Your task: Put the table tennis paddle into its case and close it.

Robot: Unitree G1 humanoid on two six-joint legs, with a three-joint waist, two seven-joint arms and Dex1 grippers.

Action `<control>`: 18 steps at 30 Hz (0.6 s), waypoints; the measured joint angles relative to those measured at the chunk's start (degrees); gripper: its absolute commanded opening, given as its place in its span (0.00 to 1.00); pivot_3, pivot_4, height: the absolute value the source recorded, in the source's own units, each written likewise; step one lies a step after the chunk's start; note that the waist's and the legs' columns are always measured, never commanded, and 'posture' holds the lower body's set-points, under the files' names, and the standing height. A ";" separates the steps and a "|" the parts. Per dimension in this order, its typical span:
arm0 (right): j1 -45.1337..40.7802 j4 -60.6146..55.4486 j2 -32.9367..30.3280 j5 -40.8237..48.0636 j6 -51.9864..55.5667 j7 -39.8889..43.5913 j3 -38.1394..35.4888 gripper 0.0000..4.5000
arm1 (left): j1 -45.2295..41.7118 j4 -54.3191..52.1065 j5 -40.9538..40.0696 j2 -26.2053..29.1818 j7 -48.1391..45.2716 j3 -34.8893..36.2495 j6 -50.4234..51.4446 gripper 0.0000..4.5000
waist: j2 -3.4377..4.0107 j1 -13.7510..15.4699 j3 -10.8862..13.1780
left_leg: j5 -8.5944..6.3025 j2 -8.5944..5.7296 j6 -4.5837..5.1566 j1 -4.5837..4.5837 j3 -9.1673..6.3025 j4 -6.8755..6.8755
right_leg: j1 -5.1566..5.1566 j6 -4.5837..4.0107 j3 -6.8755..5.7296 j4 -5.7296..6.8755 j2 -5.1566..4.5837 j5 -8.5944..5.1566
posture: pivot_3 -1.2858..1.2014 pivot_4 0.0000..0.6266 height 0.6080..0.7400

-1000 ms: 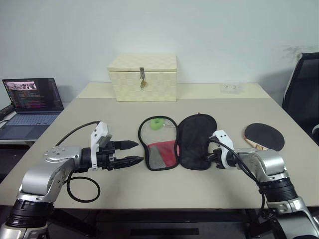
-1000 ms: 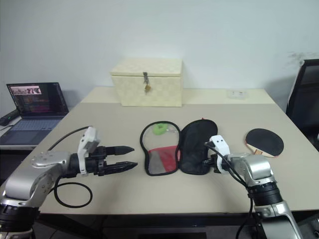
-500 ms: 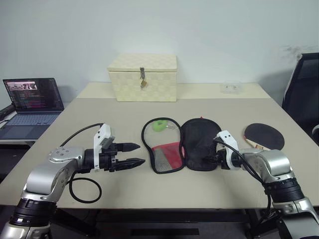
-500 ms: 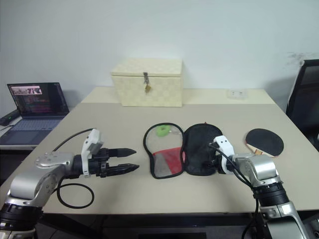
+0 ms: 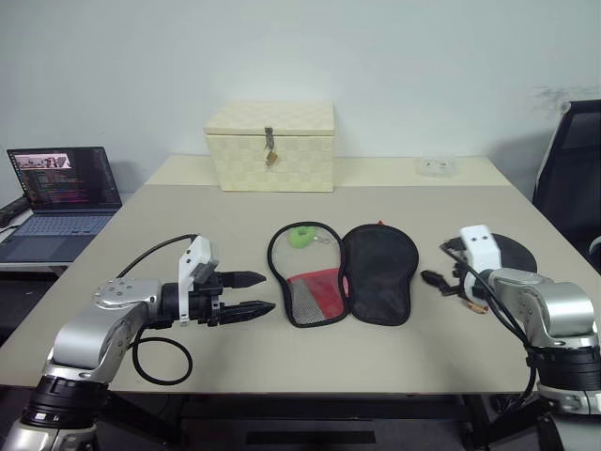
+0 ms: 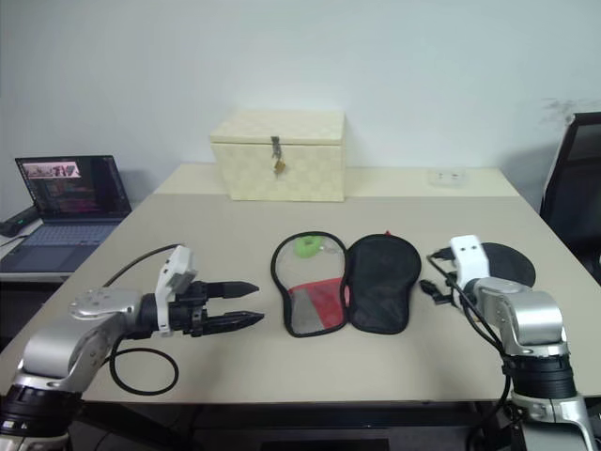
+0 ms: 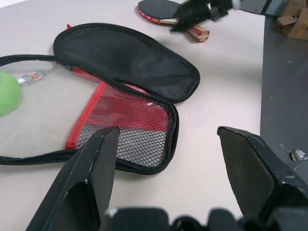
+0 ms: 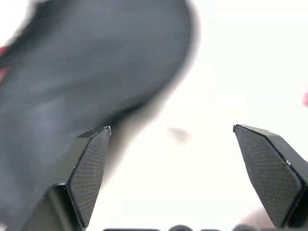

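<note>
The case (image 5: 377,272) lies unzipped and spread flat at the table's middle, its black half to the right and its red mesh half (image 5: 308,287) to the left. At the right lies the table tennis paddle (image 5: 515,254), black face up, partly hidden behind my right wrist. My right gripper (image 6: 433,273) is open and empty between the case and the paddle, touching neither. My left gripper (image 5: 254,293) hovers open and empty left of the case, pointing at it. In the left wrist view the case (image 7: 125,62) lies ahead with the paddle (image 7: 161,8) beyond it.
A cream woven latched box (image 5: 270,146) stands at the back of the table. A laptop (image 5: 61,193) sits on a side surface at the left, a black chair (image 5: 573,169) at the right. A green object (image 5: 300,235) lies in the case's left half.
My right gripper let go of the case's black half, opened wide and swung right toward the paddle. The case ended up slightly further right. The left arm stayed put.
</note>
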 measured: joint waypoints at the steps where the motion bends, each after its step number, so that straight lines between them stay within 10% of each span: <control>1: 0.10 -0.01 1.83 -0.94 -0.02 -2.88 -1.62 1.00 | -0.88 0.35 0.23 -0.23 -0.24 -0.59 -0.27 0.79 | 0.00 0.00 0.00 | 0.01 0.00 -0.01 0.00 0.00 0.00 | 0.00 0.00 0.00 0.00 0.01 0.00 | 0.52 0.24 1.00; 18: 0.50 8.95 11.27 -6.95 -6.71 -19.25 -10.65 1.00 | -5.62 4.37 2.67 -2.22 -2.63 -2.97 -2.19 0.79 | 0.01 -0.38 0.00 | 0.03 -0.02 -0.01 0.07 0.16 -0.01 | -0.01 0.00 0.06 0.12 0.04 0.00 | 0.52 0.24 1.00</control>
